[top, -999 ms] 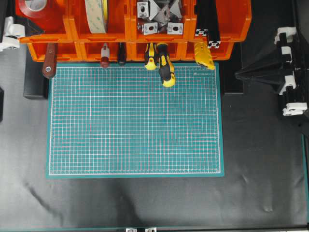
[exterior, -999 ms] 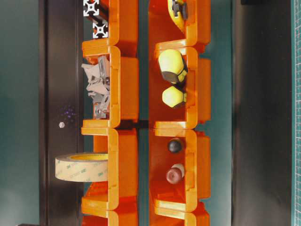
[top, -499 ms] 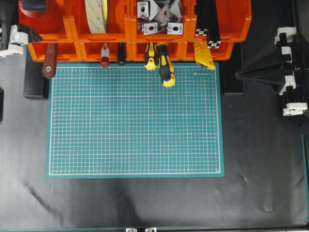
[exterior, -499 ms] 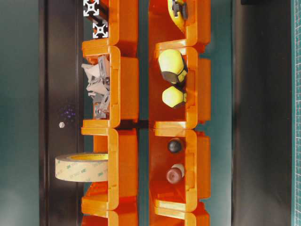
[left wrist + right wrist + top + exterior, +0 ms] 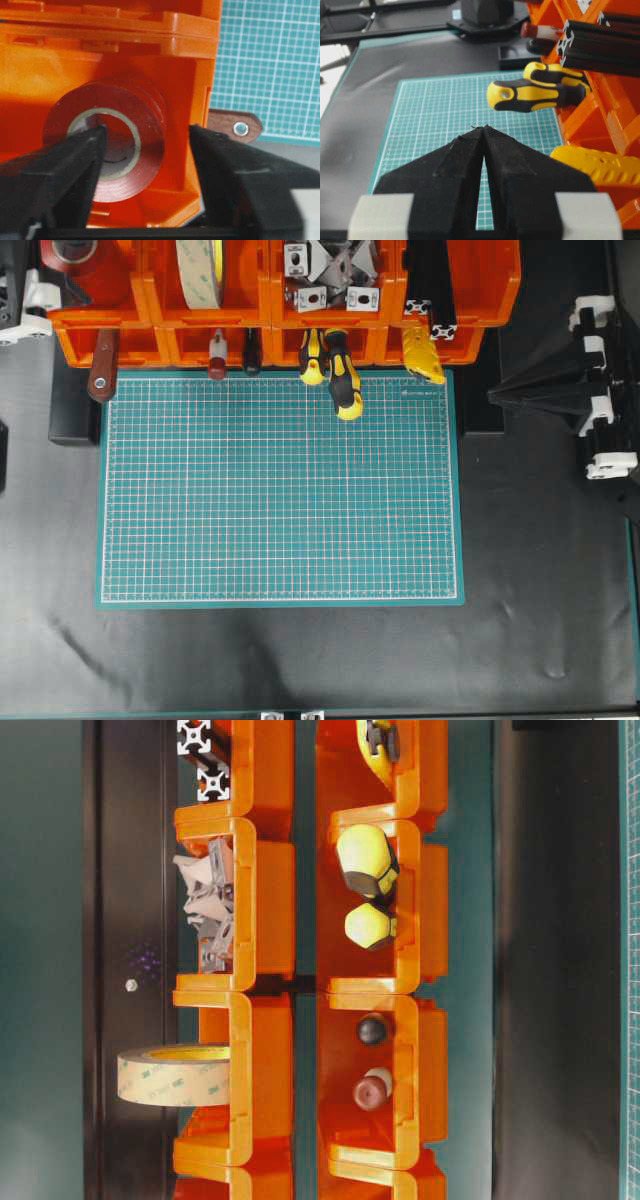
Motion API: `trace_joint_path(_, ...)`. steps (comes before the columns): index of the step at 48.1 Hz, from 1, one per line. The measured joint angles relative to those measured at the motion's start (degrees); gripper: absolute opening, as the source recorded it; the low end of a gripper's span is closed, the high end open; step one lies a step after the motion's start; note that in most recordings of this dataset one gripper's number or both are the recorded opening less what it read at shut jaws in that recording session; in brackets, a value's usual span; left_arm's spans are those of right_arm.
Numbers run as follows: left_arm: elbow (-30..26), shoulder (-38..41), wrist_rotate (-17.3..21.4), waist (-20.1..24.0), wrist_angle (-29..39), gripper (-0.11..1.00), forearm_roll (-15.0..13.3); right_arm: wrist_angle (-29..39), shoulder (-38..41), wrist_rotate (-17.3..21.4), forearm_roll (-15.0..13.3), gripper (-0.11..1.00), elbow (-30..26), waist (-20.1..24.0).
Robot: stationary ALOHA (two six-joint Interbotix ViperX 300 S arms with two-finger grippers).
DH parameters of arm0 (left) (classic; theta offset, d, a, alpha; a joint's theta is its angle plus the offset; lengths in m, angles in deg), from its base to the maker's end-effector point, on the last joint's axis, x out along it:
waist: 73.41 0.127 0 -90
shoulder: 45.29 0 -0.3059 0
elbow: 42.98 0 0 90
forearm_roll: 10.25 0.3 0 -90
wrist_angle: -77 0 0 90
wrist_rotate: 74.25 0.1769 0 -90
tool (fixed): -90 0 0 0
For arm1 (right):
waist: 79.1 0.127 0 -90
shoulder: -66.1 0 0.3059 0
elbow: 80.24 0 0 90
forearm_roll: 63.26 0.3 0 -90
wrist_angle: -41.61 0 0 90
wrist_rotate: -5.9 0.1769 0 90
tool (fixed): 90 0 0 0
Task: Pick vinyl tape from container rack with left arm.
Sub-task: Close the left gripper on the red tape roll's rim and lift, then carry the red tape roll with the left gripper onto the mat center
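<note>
Left gripper (image 5: 145,150) now inside container rack (image 5: 190,45); fingers (image 5: 75,165) narrowing around vinyl tape (image 5: 107,142), not yet gripping; pick imminent.

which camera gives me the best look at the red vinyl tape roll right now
The left wrist view: the vinyl tape fills the frame inside its orange bin, white core ring visible, one finger in front of the core. The overhead view shows much of it near the frame's corner, cut off at the top. The table-level and right wrist views don't show it.
</note>
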Motion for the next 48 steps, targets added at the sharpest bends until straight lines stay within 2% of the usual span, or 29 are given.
trace_joint_path(7, 0.0, 0.0, 1.14, 0.09, 0.0, 0.28, 0.0, -0.7, -0.26, 0.0, 0.0, 0.01, 0.0, 0.0)
trace_joint_path(10, -0.09, 0.0, 1.41, 0.09, 0.0, 0.2, 0.0, -0.88, -0.44, 0.0, 0.0, 0.01, 0.0, 0.0)
trace_joint_path(18, -2.37, 0.0, 1.93, 0.09, 0.18, 0.2, -0.09, -0.88, -2.02, 0.0, 0.0, 0.01, 0.0, 0.0)
trace_joint_path(27, -10.11, 0.09, 1.93, -0.7, 0.79, 0.2, 0.0, -0.88, -3.6, -0.09, 0.0, 0.01, -0.09, 0.0)
trace_joint_path(33, -13.71, 0.0, 1.14, -5.27, 0.7, 0.2, 0.0, -0.88, -4.13, 0.0, -0.09, 0.01, -0.09, 0.0)
trace_joint_path(40, -14.68, -0.09, -1.41, -14.33, -1.05, 0.2, 0.0, -0.88, -4.13, 0.09, -0.09, 0.01, -0.09, 0.0)
trace_joint_path(48, -12.74, 0.44, -5.89, -24.79, -10.72, 0.2, -0.09, -0.88, -4.22, 0.18, -0.09, 0.01, 0.0, 0.0)
